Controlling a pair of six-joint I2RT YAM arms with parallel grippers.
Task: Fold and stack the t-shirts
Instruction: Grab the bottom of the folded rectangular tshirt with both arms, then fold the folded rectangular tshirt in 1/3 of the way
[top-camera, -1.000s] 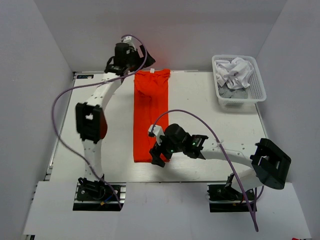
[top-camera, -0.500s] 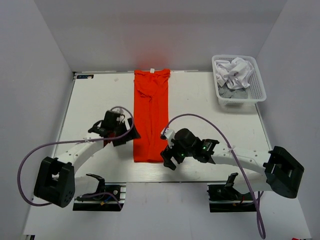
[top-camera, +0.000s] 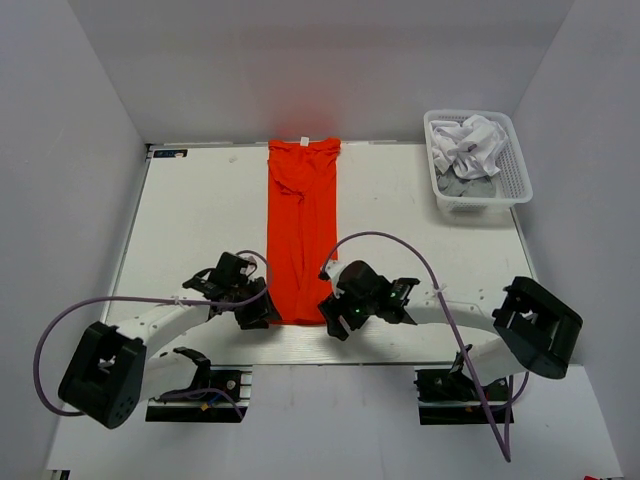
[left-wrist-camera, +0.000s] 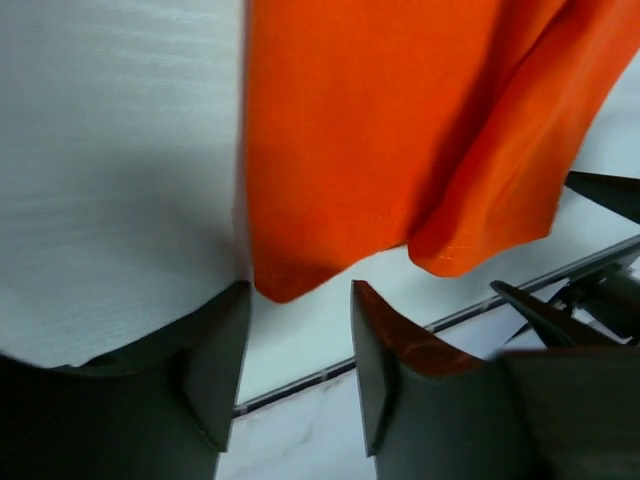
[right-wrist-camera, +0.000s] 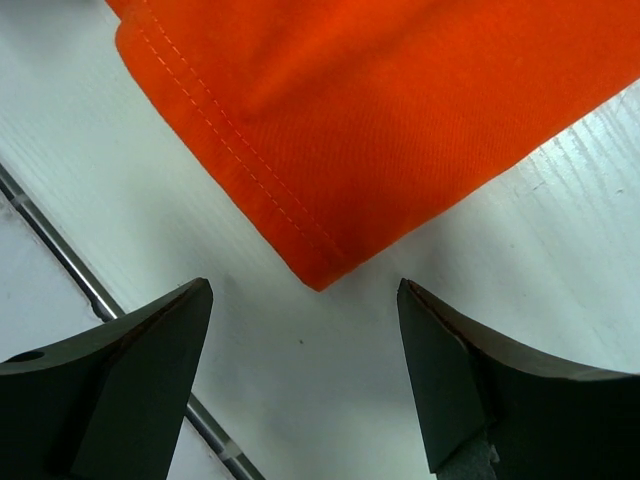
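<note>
Both sets of jaws stand parted and empty at the near end of a single orange-red t-shirt (top-camera: 302, 230). The left gripper (left-wrist-camera: 300, 365) has its two dark fingers (left-wrist-camera: 215, 370) set moderately apart on either side of the shirt's near left corner, which lies just ahead of the gap with bare white surface showing between the pads. The right gripper (right-wrist-camera: 300, 385) is spread wide, and the near right corner points into its opening without touching either finger.

The shirt is folded lengthwise into one long, narrow strip. It runs down the middle of the worktop (top-camera: 200, 220) from the far edge almost to the near edge. A small white tag (top-camera: 303, 141) marks the collar at the far end. Close up, the near hem shows a double row of stitching on the right side, and on the left side two layers of cloth overlap unevenly, one corner hanging lower than the other.

From above, the two arms reach in from the near edge, one gripper at each near corner.

One white lattice basket (top-camera: 512, 190) sits at the worktop's far right corner, well apart from the strip. It holds crumpled white and grey t-shirts (top-camera: 470, 140); how many cannot be told.
</note>
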